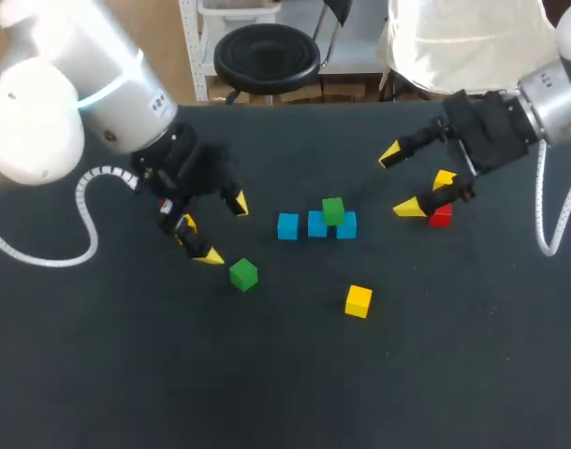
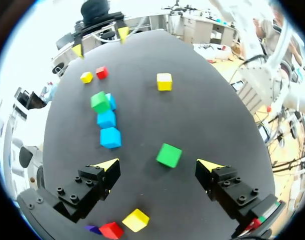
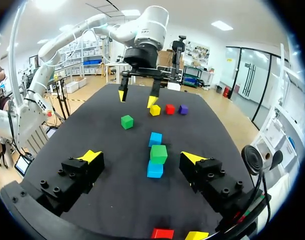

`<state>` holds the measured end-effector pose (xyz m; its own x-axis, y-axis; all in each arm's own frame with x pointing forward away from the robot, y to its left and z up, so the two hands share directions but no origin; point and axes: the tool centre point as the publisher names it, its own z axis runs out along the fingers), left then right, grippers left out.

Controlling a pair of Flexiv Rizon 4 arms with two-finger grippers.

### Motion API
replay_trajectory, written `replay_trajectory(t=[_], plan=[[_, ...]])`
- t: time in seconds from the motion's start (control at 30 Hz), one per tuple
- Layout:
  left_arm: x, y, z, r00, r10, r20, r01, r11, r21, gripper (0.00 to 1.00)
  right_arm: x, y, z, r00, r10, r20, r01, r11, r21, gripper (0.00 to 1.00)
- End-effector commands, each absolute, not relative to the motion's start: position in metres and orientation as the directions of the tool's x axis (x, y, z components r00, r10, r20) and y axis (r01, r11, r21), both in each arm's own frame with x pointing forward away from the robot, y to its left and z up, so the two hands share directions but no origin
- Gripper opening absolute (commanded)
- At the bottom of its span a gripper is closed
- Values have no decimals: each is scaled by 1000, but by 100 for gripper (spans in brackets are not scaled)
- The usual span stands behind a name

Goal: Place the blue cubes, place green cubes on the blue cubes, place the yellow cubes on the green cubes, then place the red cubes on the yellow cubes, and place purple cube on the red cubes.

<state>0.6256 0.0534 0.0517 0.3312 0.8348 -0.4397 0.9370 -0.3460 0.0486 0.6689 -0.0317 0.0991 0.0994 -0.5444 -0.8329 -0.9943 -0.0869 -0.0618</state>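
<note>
From the upper left the left arm (image 1: 108, 84) slants down, left claw (image 1: 224, 229) wide and empty beside a loose green cube (image 1: 243, 274), while from the upper right the right claw (image 1: 400, 181) gapes empty, right of the centre's blue cube row (image 1: 315, 224) carrying a stacked green cube (image 1: 333, 210).

- Table (image 1: 435, 374): matt black top, even and without shine; cloth or sheet, cannot tell.
- Green cube (image 1: 243, 274), near left, and yellow cube (image 1: 358, 301), near middle: smooth, plain-coloured faces with a faint sheen.
- Left arm (image 1: 70, 84): smooth, glossy white shell.
- Left gripper (image 1: 223, 228): matt black blocks with dark screw heads; smooth yellow tips.
- Coiled cable (image 1: 84, 201) by the left arm: white, plastic-looking.
</note>
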Motion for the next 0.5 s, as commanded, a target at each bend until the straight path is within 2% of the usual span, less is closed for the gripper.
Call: replay_trajectory(t=[0.03,0.2,0.5], plan=[[622,66,50,374,799,-470,915,-400,48,100,668,-32,100,99,-546,-832,-994,-86,-62,100],[608,73,49,499,725,-474,833,-552,31,100,668,-32,100,99,-546,-832,-994,-86,-62,100],[605,66,43,478,759,-442,846,-533,0,100,668,-32,100,99,-546,-832,-994,-86,-62,100]])
